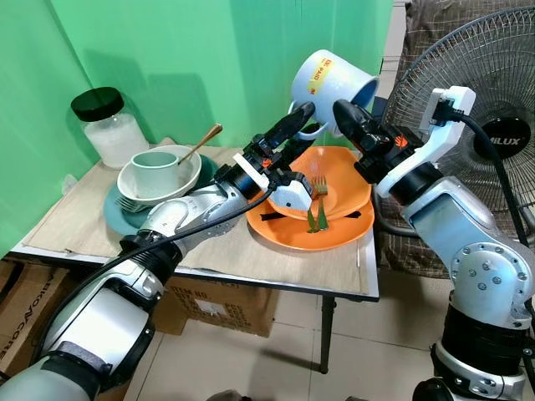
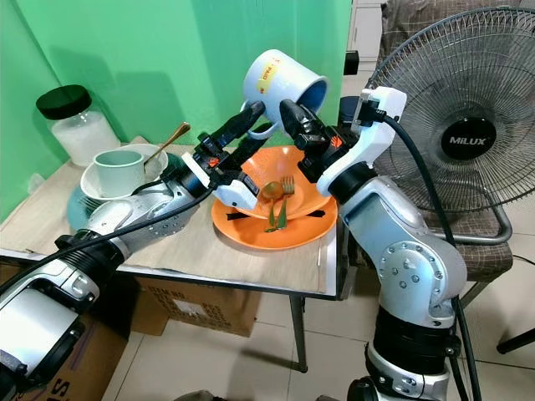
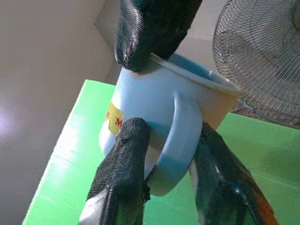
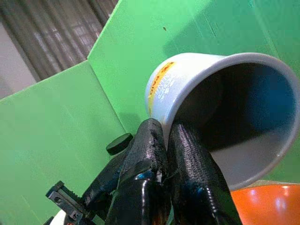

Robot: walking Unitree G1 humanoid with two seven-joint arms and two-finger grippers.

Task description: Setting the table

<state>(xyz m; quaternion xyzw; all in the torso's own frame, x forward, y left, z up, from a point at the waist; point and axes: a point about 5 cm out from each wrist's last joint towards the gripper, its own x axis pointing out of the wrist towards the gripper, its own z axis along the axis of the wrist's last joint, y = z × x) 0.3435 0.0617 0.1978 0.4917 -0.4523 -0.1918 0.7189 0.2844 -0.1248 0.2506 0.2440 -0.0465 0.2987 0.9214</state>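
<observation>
Two grippers share one light-blue mug (image 1: pixel 332 81), held tilted in the air above the orange plate (image 1: pixel 351 219). Right gripper (image 4: pixel 165 140) pinches the rim, one finger inside and one out; left gripper (image 3: pixel 164 159) straddles the handle, fingers close on either side. On that plate lie a fork (image 1: pixel 320 200) and a spoon (image 2: pixel 271 194). Off to the left, a green cup (image 1: pixel 156 170) sits in stacked bowls beside a lidded jar (image 1: pixel 109 125). Best move here, I'd say: let one gripper take the weight before the other lets go, then right the mug and lower it beside the plate.
</observation>
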